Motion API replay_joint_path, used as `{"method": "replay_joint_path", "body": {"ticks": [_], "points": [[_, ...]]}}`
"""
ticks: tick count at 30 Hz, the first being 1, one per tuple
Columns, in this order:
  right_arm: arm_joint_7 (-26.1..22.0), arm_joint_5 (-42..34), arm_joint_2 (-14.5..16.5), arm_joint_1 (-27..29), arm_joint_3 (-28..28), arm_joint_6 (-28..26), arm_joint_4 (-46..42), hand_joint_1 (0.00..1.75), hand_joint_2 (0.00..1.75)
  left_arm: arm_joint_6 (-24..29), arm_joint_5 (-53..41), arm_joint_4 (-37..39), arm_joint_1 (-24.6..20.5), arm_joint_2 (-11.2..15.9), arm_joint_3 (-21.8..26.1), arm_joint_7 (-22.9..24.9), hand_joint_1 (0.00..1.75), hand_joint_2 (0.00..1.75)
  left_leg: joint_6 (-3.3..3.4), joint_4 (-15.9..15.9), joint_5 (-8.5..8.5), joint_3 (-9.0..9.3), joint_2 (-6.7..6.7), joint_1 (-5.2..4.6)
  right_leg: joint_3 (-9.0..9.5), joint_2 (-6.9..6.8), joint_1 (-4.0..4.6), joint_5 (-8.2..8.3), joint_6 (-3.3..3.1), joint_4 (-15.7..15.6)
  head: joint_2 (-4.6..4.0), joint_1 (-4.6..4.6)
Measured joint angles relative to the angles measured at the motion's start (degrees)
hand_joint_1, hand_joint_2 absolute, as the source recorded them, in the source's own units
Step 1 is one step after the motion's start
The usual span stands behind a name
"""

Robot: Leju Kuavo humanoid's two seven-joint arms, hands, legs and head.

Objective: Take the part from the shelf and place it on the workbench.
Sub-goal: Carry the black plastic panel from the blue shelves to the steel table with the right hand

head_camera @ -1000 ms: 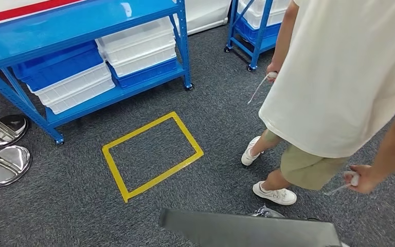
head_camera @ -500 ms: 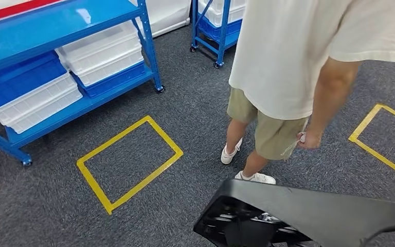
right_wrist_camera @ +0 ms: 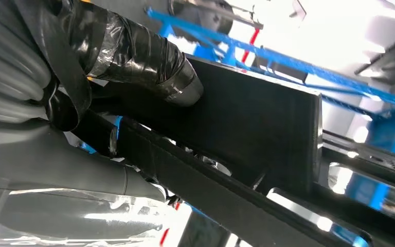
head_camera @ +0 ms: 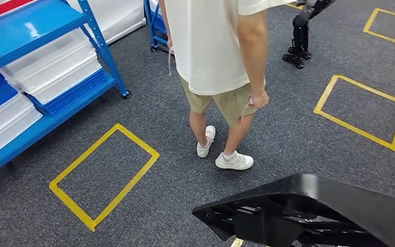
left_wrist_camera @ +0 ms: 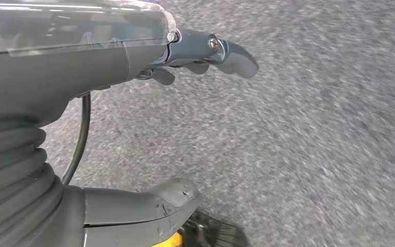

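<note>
Head view: black part (head_camera: 319, 206) low in frame, off the shelf (head_camera: 41, 67), carried over grey carpet. Right wrist view: right hand (right_wrist_camera: 108, 77) holds the part (right_wrist_camera: 247, 118), taped thumb pressed on its flat face. Left hand (left_wrist_camera: 133, 118) hangs over carpet, fingers apart, holding nothing. Pick judged done; carry and placement remain, workbench not seen. Person (head_camera: 216, 62) stands close ahead, likely in the path. Yellow floor squares (head_camera: 103, 175) to either side; a black legged robot stands beyond the person
</note>
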Motion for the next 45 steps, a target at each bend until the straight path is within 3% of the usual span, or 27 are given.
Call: {"method": "replay_joint_path", "body": {"ticks": [2,3,4,6,8,10,12,14,16,18,19,21,23,25,27,29,31,33,34,35,36,38,39,40,42,43,45], "points": [[-0.03,-0.01,0.42,0.06,-0.08,0.01,-0.42,1.75,1.75,-0.03,-0.01,0.00,0.18,-0.05,0.08,-0.01,0.00,1.75,-0.19,8.88,-3.68,-4.07,-1.59,0.17,-0.03,1.38,0.05,0.03,-0.18,0.07,0.00,0.00],[-0.03,0.02,0.58,0.15,-0.10,0.01,-0.59,1.75,1.75,-0.04,-0.03,0.00,0.26,-0.08,0.10,-0.01,0.00,1.75,-0.17,11.51,-4.13,-5.44,-1.77,0.18,-0.02,2.17,0.08,0.03,-0.20,0.11,0.00,0.00],[-0.03,0.07,0.70,0.20,-0.11,0.01,-0.77,1.75,1.75,-0.08,-0.10,0.00,0.29,-0.13,0.11,-0.01,0.00,1.75,-0.06,11.75,-3.28,-5.78,-1.85,0.18,0.02,2.98,0.10,0.03,-0.21,0.15,0.00,0.00],[-0.03,0.24,0.90,0.29,-0.13,-0.01,-1.31,1.75,1.75,-0.22,-0.41,0.00,0.23,-0.21,0.12,-0.07,0.00,1.75,0.44,5.56,1.40,-3.49,-2.84,0.17,0.23,4.54,0.07,0.03,-0.20,0.17,0.00,0.00],[-0.04,0.39,1.10,0.37,-0.11,-0.15,-1.88,1.75,1.75,-0.45,-0.91,0.00,0.21,-0.30,0.12,-0.28,0.00,1.75,1.04,-1.94,5.65,-0.64,-5.97,0.21,0.08,6.02,0.03,0.17,0.03,0.24,0.00,0.01],[-0.05,0.62,1.30,0.74,-0.10,-0.70,-2.38,1.75,1.75,-0.82,-1.48,0.00,0.26,-0.39,0.12,-0.63,0.00,1.75,1.30,-4.56,7.00,0.23,-7.64,0.17,-0.45,7.48,-0.25,0.54,0.61,0.22,0.00,0.01],[-0.05,0.93,1.46,1.36,-0.10,-1.62,-3.07,1.75,1.75,-1.30,-2.01,0.00,0.01,-0.45,0.12,-1.03,0.00,1.75,1.52,-5.64,7.19,0.67,-6.18,0.25,-0.79,8.38,-0.44,0.78,1.36,0.00,0.00,0.01],[-0.03,1.23,1.60,1.73,-0.06,-2.68,-3.87,1.75,1.75,-1.66,-2.58,0.00,-0.42,-0.57,0.11,-1.39,0.00,1.75,2.03,-7.56,7.12,1.42,-4.51,0.41,-2.06,5.98,-0.06,-0.99,1.86,2.23,0.00,0.10],[0.10,1.51,1.80,1.98,0.05,-3.72,-4.37,1.75,1.75,-1.80,-3.04,0.00,-0.43,-0.79,0.10,-1.56,0.00,1.75,2.37,-8.43,6.92,1.63,-2.87,0.27,-5.25,2.54,0.19,-4.91,2.09,9.12,0.00,0.22],[0.31,1.77,2.06,2.40,0.13,-4.42,-4.56,1.75,1.75,-1.87,-3.31,0.00,-0.21,-0.95,0.10,-1.60,0.00,1.75,2.45,-8.44,6.86,1.55,-1.12,-0.01,-8.07,1.52,0.08,-7.35,2.27,15.71,0.00,0.25],[0.39,1.85,2.19,2.63,0.15,-4.67,-4.63,1.75,1.75,-1.93,-3.45,0.00,-0.22,-0.99,0.10,-1.61,0.00,1.75,2.46,-8.41,6.82,1.55,-0.31,-0.10,-8.15,1.36,0.05,-7.02,2.28,16.27,0.00,0.23],[0.59,1.98,2.46,3.06,0.19,-5.26,-4.92,1.75,1.75,-2.08,-3.86,0.00,-0.46,-1.13,0.08,-1.61,0.00,1.75,2.39,-8.40,6.68,1.70,1.10,-0.19,-4.71,0.61,0.11,-3.51,2.05,10.33,0.00,0.23],[0.77,2.16,2.74,3.40,0.28,-6.02,-5.44,1.75,1.75,-2.18,-4.27,0.00,-0.59,-1.31,0.02,-1.68,0.00,1.75,2.18,-8.37,6.49,1.87,2.22,-0.32,-0.22,-1.98,0.71,-0.56,1.42,1.87,0.00,0.23],[0.88,2.23,2.99,3.78,0.41,-6.75,-5.89,1.75,1.75,-2.28,-4.56,0.00,-0.59,-1.44,-0.02,-1.87,0.00,1.75,1.85,-8.18,6.36,1.85,3.27,-0.46,1.15,-3.38,1.45,-0.03,0.84,-1.28,0.00,0.22],[1.01,2.21,3.23,4.22,0.50,-7.16,-6.12,1.75,1.75,-2.38,-4.79,0.00,-0.66,-1.56,-0.03,-2.07,0.00,1.75,1.45,-7.97,6.06,1.85,4.26,-0.54,0.98,-2.22,1.47,0.16,0.51,-1.35,0.00,0.22],[1.09,2.17,3.50,4.47,0.57,-7.26,-6.39,1.75,1.75,-2.45,-4.93,0.00,-0.83,-1.68,-0.04,-2.15,0.00,1.75,0.95,-5.98,4.27,1.24,2.71,-0.36,1.12,-1.11,1.05,0.35,0.09,-1.60,0.00,0.21],[1.22,2.09,3.73,4.53,0.70,-7.28,-6.62,1.75,1.75,-2.46,-4.97,0.00,-0.80,-1.73,-0.05,-2.19,0.00,1.75,0.54,0.81,0.45,-1.56,-0.43,-0.02,1.17,-0.04,0.79,0.47,-0.35,-1.64,0.00,0.20],[1.52,1.86,3.87,4.57,0.87,-7.32,-6.65,1.75,1.75,-2.46,-4.97,0.00,-0.48,-1.79,-0.05,-2.27,0.00,1.75,0.29,8.99,-2.59,-5.34,-1.71,0.20,1.03,1.32,0.73,0.54,-0.53,-1.53,0.00,0.20],[1.70,1.64,3.93,4.59,0.93,-7.34,-6.64,1.75,1.75,-2.46,-4.97,0.00,-0.35,-1.85,-0.05,-2.34,0.00,1.75,0.21,10.81,-2.61,-6.27,-1.85,0.28,0.99,2.08,0.69,0.58,-0.55,-1.47,0.00,0.20],[1.97,1.29,3.98,4.48,0.96,-7.37,-6.60,1.75,1.75,-2.46,-4.97,0.00,-0.28,-1.92,-0.05,-2.46,0.00,1.75,0.18,10.17,-1.36,-6.09,-1.92,0.36,1.00,2.87,0.64,0.60,-0.54,-1.39,0.00,0.20],[2.35,0.85,4.05,4.18,0.98,-7.40,-6.52,1.75,1.75,-2.45,-4.97,0.00,-0.27,-2.01,-0.05,-2.60,0.00,1.75,0.20,7.22,0.90,-4.84,-2.25,0.48,1.07,3.67,0.56,0.60,-0.51,-1.32,0.00,0.20],[3.38,-0.27,4.25,2.96,1.02,-7.53,-6.17,1.75,1.75,-2.44,-4.92,0.00,-0.28,-2.14,-0.04,-2.93,0.00,1.75,0.31,-0.88,5.55,-1.44,-4.49,0.72,1.03,5.19,0.43,0.64,-0.29,-1.16,0.00,0.20],[3.90,-0.74,4.33,2.15,1.04,-7.60,-5.96,1.75,1.75,-2.42,-4.89,0.00,-0.26,-2.21,-0.02,-3.08,0.00,1.75,0.36,-3.61,6.86,-0.36,-5.62,0.80,0.75,5.93,0.34,0.76,-0.04,-1.01,0.00,0.21],[4.33,-1.16,4.43,1.48,1.07,-7.63,-5.73,1.75,1.75,-2.40,-4.87,0.00,-0.28,-2.27,0.00,-3.20,0.00,1.75,0.38,-4.97,7.37,0.10,-6.36,0.80,0.37,6.62,0.21,0.94,0.27,-0.91,0.00,0.21],[4.85,-1.81,4.63,0.64,1.10,-7.45,-5.34,1.75,1.75,-2.39,-4.88,0.00,-0.45,-2.36,0.03,-3.44,0.00,1.75,0.49,-5.54,7.46,0.18,-5.75,0.72,-0.30,7.91,0.02,1.40,1.02,-0.92,0.00,0.21],[4.97,-2.08,4.73,0.45,1.13,-7.29,-5.19,1.75,1.75,-2.40,-4.91,0.00,-0.65,-2.40,0.03,-3.57,0.00,1.75,0.76,-6.31,7.37,0.48,-5.04,0.76,-0.59,7.66,0.05,1.25,1.32,-0.75,0.00,0.21],[5.06,-2.40,4.81,-0.20,1.17,-7.09,-4.88,1.75,1.75,-2.44,-4.96,0.00,-0.89,-2.46,0.04,-3.87,0.00,1.75,1.53,-7.82,7.25,1.03,-3.58,0.81,-2.29,4.98,0.30,-0.90,1.87,2.53,0.00,0.27]]}}
